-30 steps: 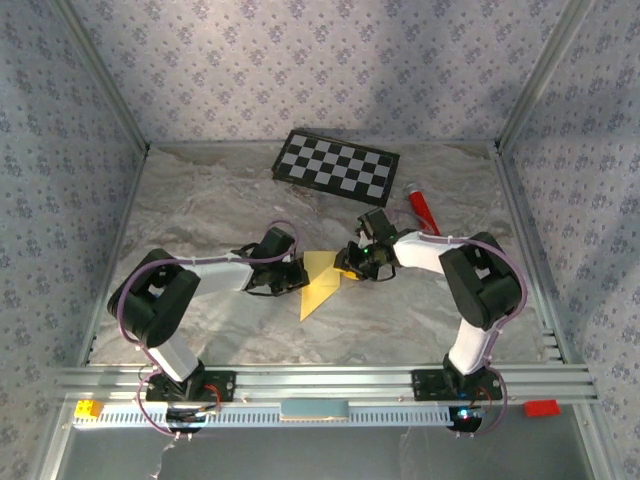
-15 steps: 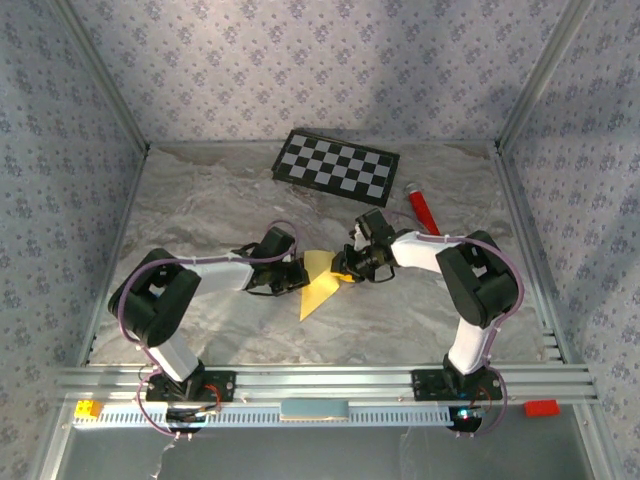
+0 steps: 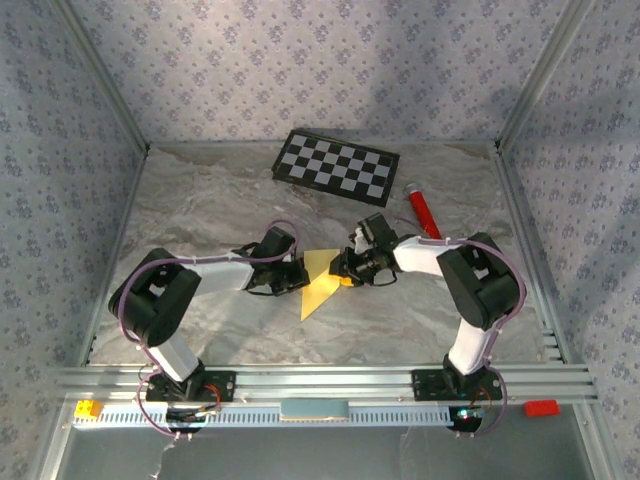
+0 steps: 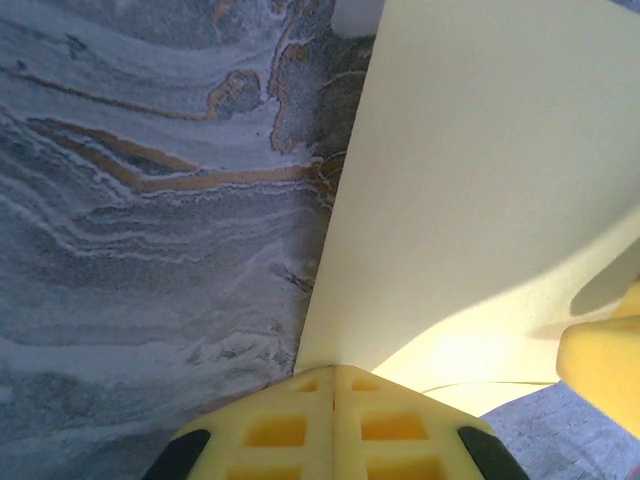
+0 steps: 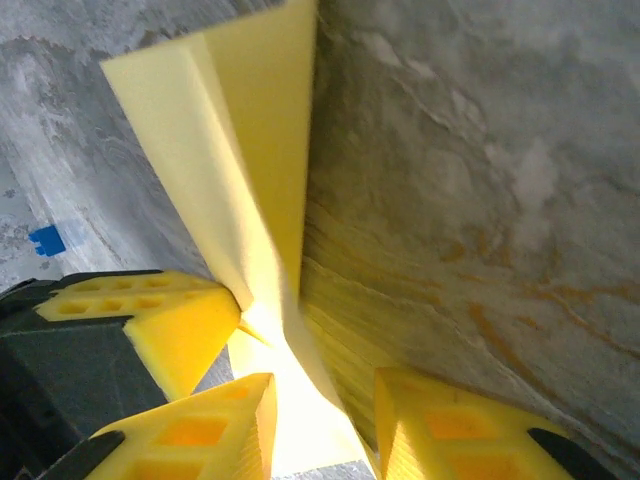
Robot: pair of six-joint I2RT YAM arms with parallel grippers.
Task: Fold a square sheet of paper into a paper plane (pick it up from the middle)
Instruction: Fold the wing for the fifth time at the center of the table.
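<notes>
Your right gripper (image 3: 346, 268), jaws part open, has slid toward 9 o'clock to straddle the yellow paper (image 3: 318, 290) at the middle of the desk (image 3: 200, 210), while the left gripper (image 3: 297, 276) stays clenched on its 9 o'clock edge, likely readying another fold.

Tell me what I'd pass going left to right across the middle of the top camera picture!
left gripper → folded yellow paper → right gripper → red tube
</notes>
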